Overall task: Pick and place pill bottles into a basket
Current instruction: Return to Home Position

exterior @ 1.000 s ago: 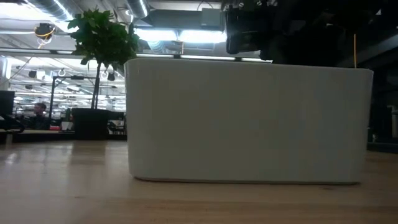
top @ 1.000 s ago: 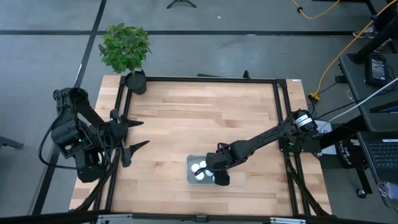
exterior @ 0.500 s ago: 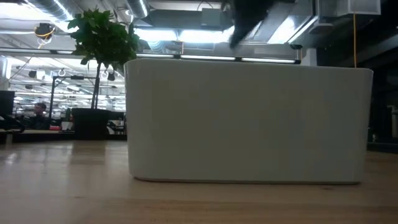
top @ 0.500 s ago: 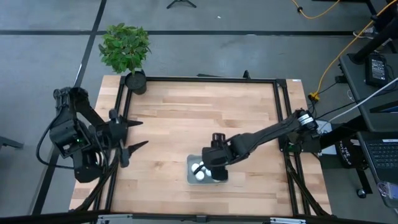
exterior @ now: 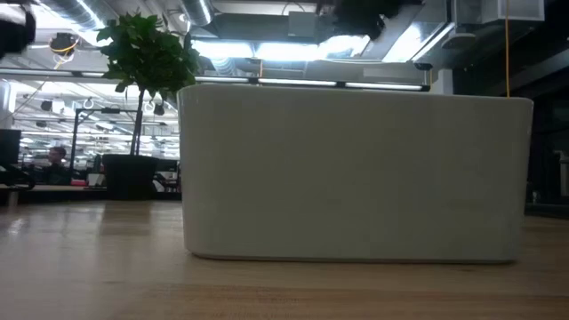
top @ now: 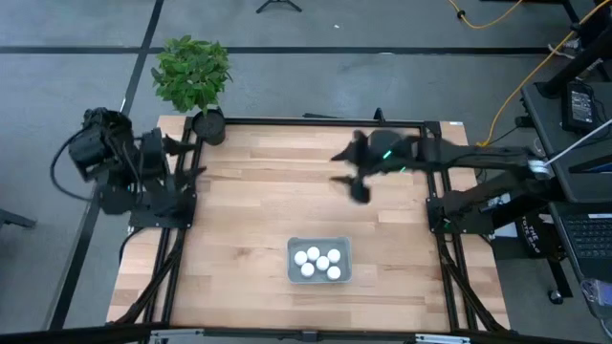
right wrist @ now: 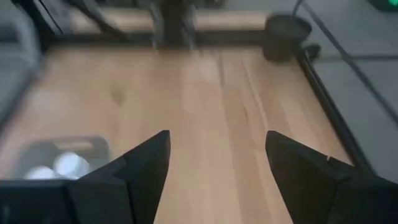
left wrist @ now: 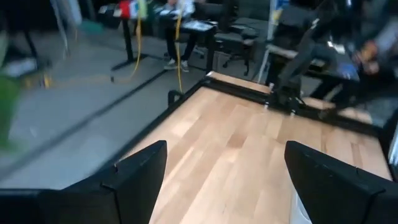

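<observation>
The pale grey-blue basket point(top: 346, 245) stands on its base near the table's near edge, at the middle. Several white pill bottles point(top: 318, 260) stand inside it, caps up. In the low view only the basket's wall point(exterior: 356, 169) shows and hides the bottles. My right gripper point(top: 348, 172) is open and empty above the far half of the table, well clear of the basket; its wrist view shows the basket point(right wrist: 37, 152) with bottles point(right wrist: 68, 163). My left gripper point(top: 186, 158) is open and empty at the table's far left edge; in its wrist view point(left wrist: 227, 186) nothing lies between the fingers.
A black pot with a green plant point(top: 196, 81) stands at the table's far left corner, close to my left gripper; it also shows in the low view point(exterior: 147, 62). A black frame point(top: 316, 121) runs round the wooden table. The table's middle is bare wood.
My right gripper has risen out of the basket and gone toward the table's far edge, leaving the bottles in the basket. My left arm has drawn back toward the far left corner and turned. The basket has stayed in place.
</observation>
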Controlling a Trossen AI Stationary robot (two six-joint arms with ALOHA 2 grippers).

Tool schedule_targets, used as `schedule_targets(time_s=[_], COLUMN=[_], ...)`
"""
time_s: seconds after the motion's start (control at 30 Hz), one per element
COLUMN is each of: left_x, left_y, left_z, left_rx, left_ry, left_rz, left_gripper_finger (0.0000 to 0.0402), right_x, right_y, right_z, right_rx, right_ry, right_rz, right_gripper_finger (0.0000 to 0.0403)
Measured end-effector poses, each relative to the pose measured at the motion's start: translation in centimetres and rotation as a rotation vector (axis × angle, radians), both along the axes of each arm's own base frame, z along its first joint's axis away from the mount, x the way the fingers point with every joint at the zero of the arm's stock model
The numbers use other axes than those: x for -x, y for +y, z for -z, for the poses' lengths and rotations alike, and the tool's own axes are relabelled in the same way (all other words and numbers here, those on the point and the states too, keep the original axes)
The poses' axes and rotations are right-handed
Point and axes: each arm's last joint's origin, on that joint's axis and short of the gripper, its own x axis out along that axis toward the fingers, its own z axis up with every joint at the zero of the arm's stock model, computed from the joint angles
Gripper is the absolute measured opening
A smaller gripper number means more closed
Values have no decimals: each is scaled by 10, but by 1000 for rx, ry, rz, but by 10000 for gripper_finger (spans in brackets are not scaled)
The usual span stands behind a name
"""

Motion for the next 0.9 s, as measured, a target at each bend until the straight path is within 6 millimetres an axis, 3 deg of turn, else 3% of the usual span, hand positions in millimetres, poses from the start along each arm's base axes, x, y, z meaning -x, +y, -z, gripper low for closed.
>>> schedule_targets(time_s=[0.1,0.17,0.3,0.53,0.7,0.9], left_x=[19,28,37,25,6,-2], left_y=[28,42,54,38,11,-3], left_z=[34,58,102,187,223,243], left_rx=[152,295,531,533,482,402], left_ry=[-63,-117,-225,-225,-264,-89], left_rz=[-50,-87,-153,-198,-159,-48], left_gripper_finger=[317,317,317,317,317,317], right_x=[40,68,116,185,209,204], right_y=[-29,-36,-26,-1,13,16], right_z=[14,22,29,60,76,113], right_rx=[-128,-183,-205,-311,-386,-364], right_ry=[-143,-197,-283,-484,-756,-777], right_rz=[-15,17,29,101,-15,-17], right_gripper_finger=[265,265,265,265,264,242])
